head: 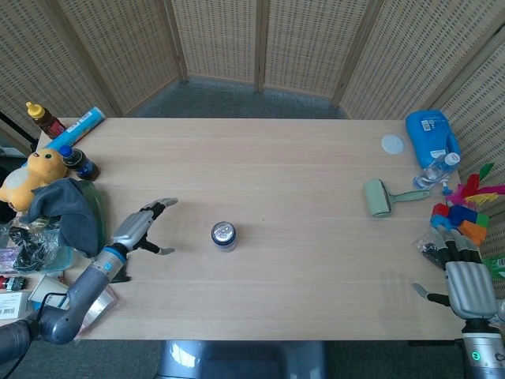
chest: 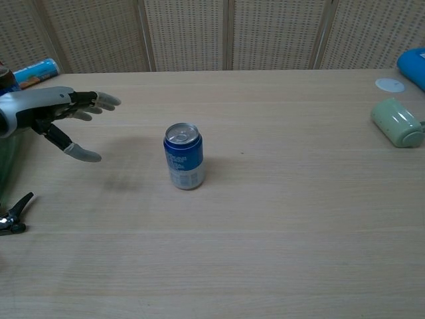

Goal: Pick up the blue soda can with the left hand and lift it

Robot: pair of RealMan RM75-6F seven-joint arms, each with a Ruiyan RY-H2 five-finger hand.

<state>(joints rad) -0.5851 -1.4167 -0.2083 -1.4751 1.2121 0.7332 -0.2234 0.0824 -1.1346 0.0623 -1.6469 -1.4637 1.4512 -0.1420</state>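
Note:
The blue soda can stands upright near the middle of the wooden table, silver top up. My left hand hovers to its left, fingers spread and thumb apart, pointing toward the can with a clear gap between them and nothing held. My right hand hovers over the table's near right corner, fingers together and empty; the chest view does not show it.
Left edge clutter: a grey cloth, yellow plush toy, bottles, a black clip. On the right lie a green lint roller, a blue jug and coloured feathers.

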